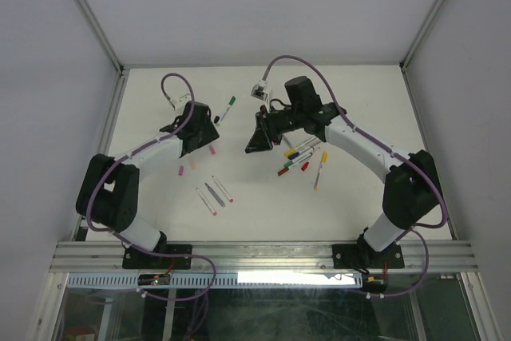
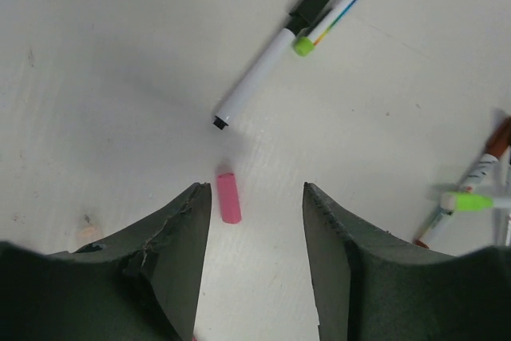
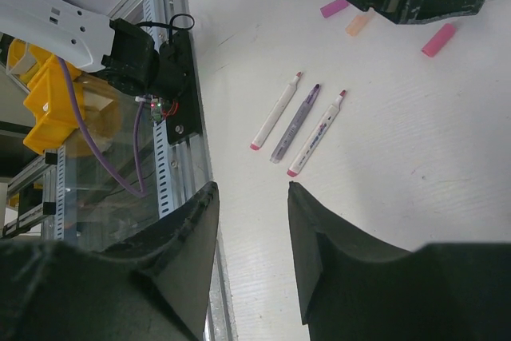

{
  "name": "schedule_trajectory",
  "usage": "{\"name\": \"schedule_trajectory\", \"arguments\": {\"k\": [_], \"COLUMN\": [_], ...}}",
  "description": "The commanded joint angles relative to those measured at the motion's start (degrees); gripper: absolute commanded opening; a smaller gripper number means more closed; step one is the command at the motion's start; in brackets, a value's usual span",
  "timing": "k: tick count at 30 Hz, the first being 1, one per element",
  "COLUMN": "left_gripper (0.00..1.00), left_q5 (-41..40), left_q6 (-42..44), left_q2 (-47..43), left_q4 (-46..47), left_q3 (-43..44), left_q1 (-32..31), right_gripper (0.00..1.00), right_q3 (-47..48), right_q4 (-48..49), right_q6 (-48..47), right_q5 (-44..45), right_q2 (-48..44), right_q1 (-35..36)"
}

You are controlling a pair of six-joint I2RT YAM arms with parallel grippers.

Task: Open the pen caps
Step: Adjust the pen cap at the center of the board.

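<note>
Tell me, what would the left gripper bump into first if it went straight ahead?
Probably the small pink plastic pen cap, lying just ahead of the open left gripper. Behind it lies a white pen with a black tip. Depth is hard to judge.

A short pink plastic cap (image 2: 229, 197) is being shown lying flat, off any pen. Just beyond it, a white-barrelled marker pen with a black cap (image 2: 267, 69) is being shown lying diagonally, with a second white pen with a lime-green end (image 2: 343, 1) just beside its capped end. Left of the pink cap, a magenta cap (image 3: 334, 7) and a peach cap (image 3: 359, 23) are lying loose. Well to its right, a cluster of white pens with coloured ends (image 1: 299, 157) is being shown fanned out. Nearer than the pink cap, three pale pens (image 1: 214, 195) are lying side by side.
</note>
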Motion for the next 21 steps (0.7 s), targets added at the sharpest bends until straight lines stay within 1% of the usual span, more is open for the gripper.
{"name": "schedule_trajectory", "arguments": {"k": [1, 6, 11, 21], "left_gripper": [0.49, 0.46, 0.43, 0.39], "left_q5": [-9.21, -10.94, -12.93, -15.35], "left_q6": [-4.90, -5.74, -6.23, -5.83], "left_q2": [5.39, 10.15, 12.98, 12.82], "left_q4": [-8.38, -10.71, -12.99, -14.55], "left_q3": [6.96, 10.33, 12.01, 12.14], "left_q1": [-2.77, -5.73, -6.85, -7.07], "right_gripper": [0.43, 0.43, 0.43, 0.43], "right_q3": [-0.28, -0.45, -0.56, -0.65], "right_q4": [3.20, 3.46, 3.59, 3.81], "right_q6": [0.24, 0.48, 0.63, 0.96], "right_q5": [-1.87, -2.05, -2.14, -2.23], "right_q2": [-2.55, -2.38, -2.21, -1.94], "right_q1": [-0.57, -0.55, -0.67, -0.77]}}
